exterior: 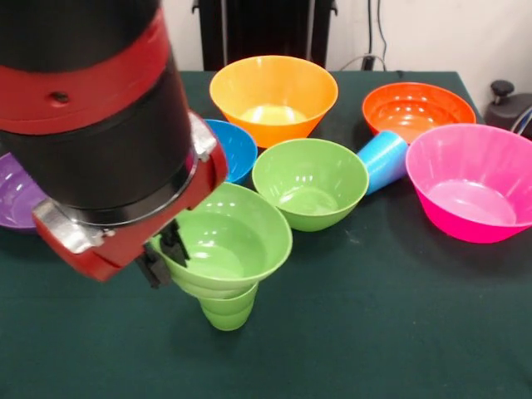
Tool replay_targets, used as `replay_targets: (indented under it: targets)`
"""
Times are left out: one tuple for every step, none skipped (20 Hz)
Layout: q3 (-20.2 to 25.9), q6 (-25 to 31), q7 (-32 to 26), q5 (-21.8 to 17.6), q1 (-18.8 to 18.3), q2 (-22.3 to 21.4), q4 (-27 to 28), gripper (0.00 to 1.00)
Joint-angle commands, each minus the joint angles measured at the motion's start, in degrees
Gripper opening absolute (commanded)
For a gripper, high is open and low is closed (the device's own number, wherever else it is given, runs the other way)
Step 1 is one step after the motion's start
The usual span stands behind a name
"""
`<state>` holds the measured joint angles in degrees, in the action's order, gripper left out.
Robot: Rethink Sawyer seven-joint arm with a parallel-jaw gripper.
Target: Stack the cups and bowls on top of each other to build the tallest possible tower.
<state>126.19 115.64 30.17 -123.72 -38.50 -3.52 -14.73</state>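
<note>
A green bowl [229, 237] is held in the air above the lime green cup [228, 309], whose stepped body shows below it near the table's front. My gripper [165, 257] reaches down from the big red and black arm at the left. Its dark fingers [154, 270] straddle this bowl's left rim, one inside and one outside, and look shut on it. A second green bowl [309, 183] stands upright just right of it. The light blue cup [384, 160] lies on its side between that bowl and the pink bowl [474, 179].
A yellow-orange bowl [273, 96] and an orange bowl [416, 108] stand at the far side. A blue bowl [234, 150] is partly hidden behind the arm. A purple bowl [15, 198] shows at the left edge. The table is dark green cloth [382, 332].
</note>
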Motion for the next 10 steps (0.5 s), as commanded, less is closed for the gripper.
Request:
replay_targets:
  targets:
    - [-2.67,2.95,-19.71,-7.17,-0.77,2.38,6.22,0.0]
    - [-2.23,3.09,-20.02,-7.7,-0.69,2.47,6.34,0.0]
    - [-2.19,3.66,-20.8,-7.98,-0.76,2.57,6.31,0.0]
    - [-1.96,3.93,-20.89,-8.28,-0.7,2.7,6.34,0.0]
    - [-1.74,4.21,-20.99,-8.58,-0.63,2.83,6.38,0.0]
    - [-1.16,4.32,-20.78,-9.22,-0.38,3.01,6.53,0.0]
    - [-1.08,4.85,-20.55,-9.45,-0.34,3.09,6.51,0.0]
    - [-0.65,5.22,-20.2,-9.74,-0.15,3.25,6.62,0.0]
    - [-0.22,5.58,-19.86,-10.03,0.04,3.4,6.73,0.0]
    - [0.37,5.83,-19.6,-10.64,0.26,3.45,6.87,0.0]
